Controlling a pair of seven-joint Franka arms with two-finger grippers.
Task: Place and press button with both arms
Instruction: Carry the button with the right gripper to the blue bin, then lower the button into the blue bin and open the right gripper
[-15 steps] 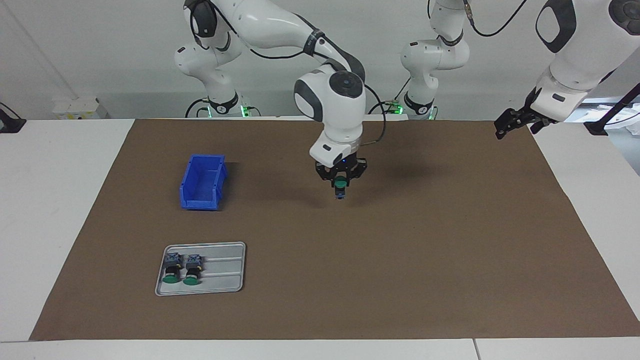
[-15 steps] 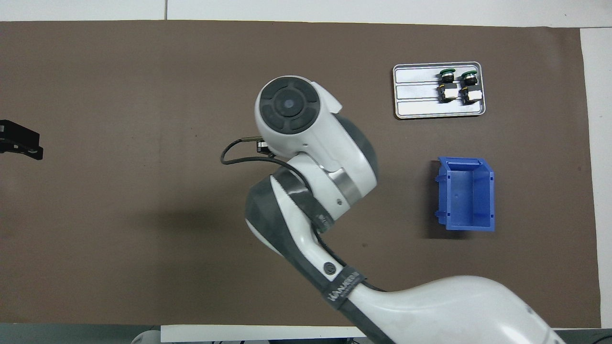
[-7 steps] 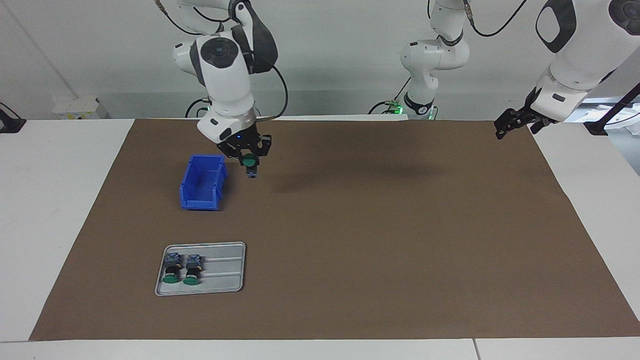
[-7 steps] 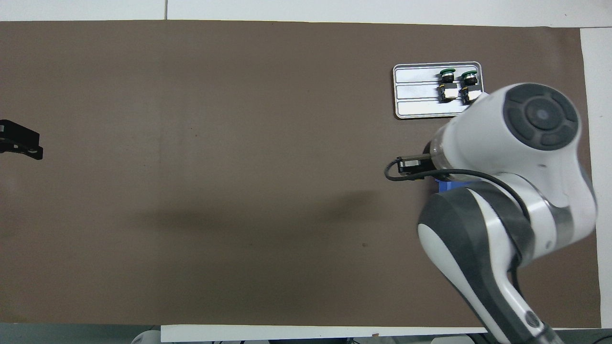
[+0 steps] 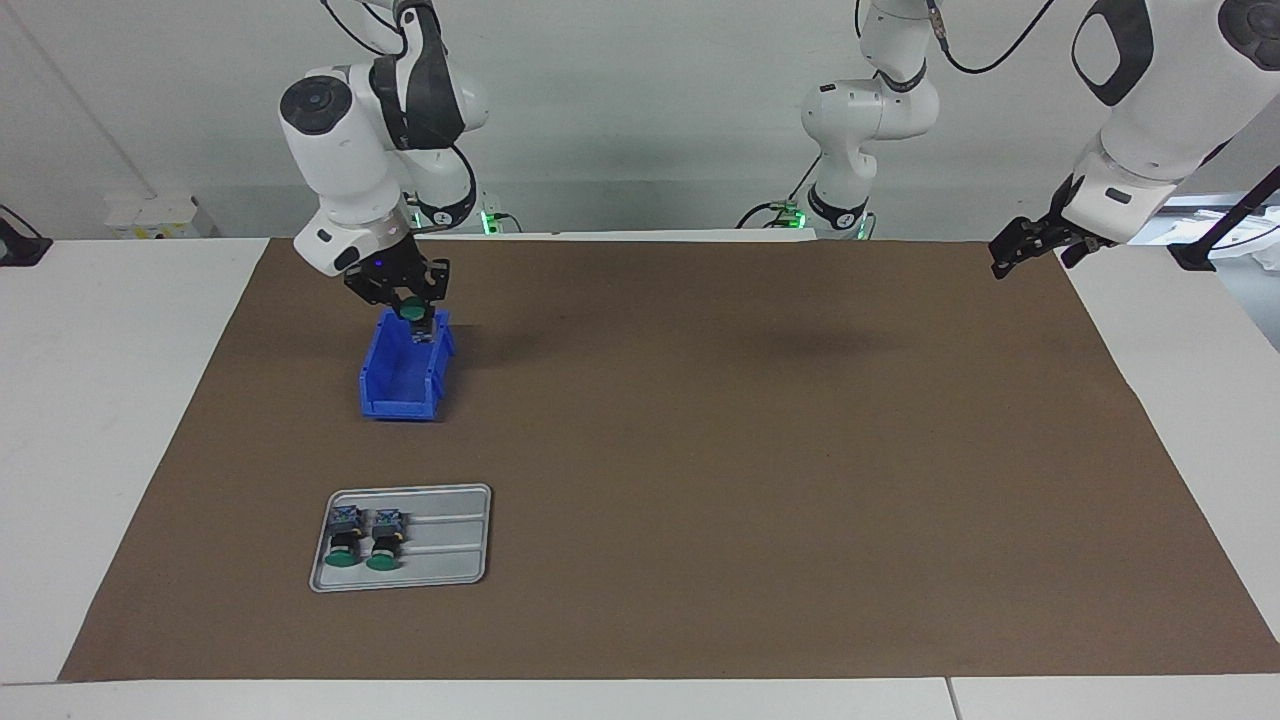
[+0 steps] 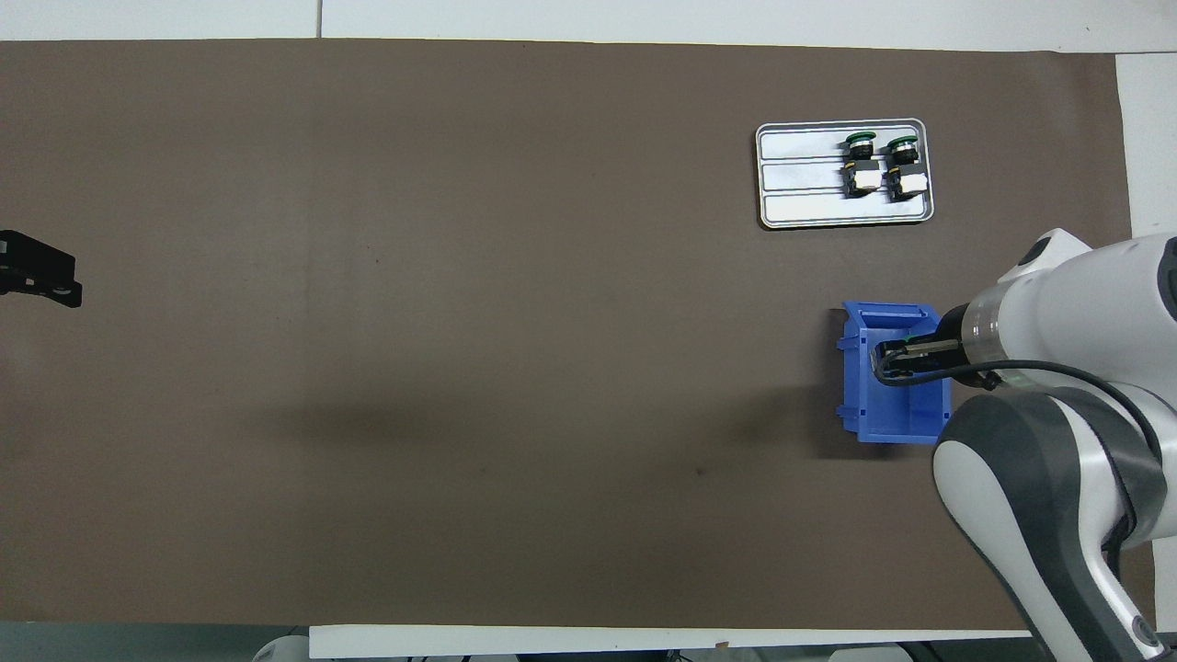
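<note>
My right gripper [image 5: 412, 311] is shut on a button [image 5: 418, 329], green cap up and blue-grey block hanging down. It hangs over the blue bin [image 5: 398, 388]. In the overhead view this gripper shows above the bin [image 6: 860, 391] and mostly covers its button. My left gripper [image 5: 1003, 260] waits raised over the middle of the mat's edge at the left arm's end, open and holding nothing; it also shows at the edge of the overhead view [image 6: 41, 279].
A grey metal tray [image 5: 452, 548] [image 6: 798, 184] lies farther from the robots than the bin. Two more green-capped buttons [image 5: 345, 540] [image 5: 383, 540] lie side by side on it. A brown mat [image 5: 750, 480] covers the table.
The right arm has swung from the mat's middle toward its own end of the table, carrying the button to above the blue bin. The left arm has not moved.
</note>
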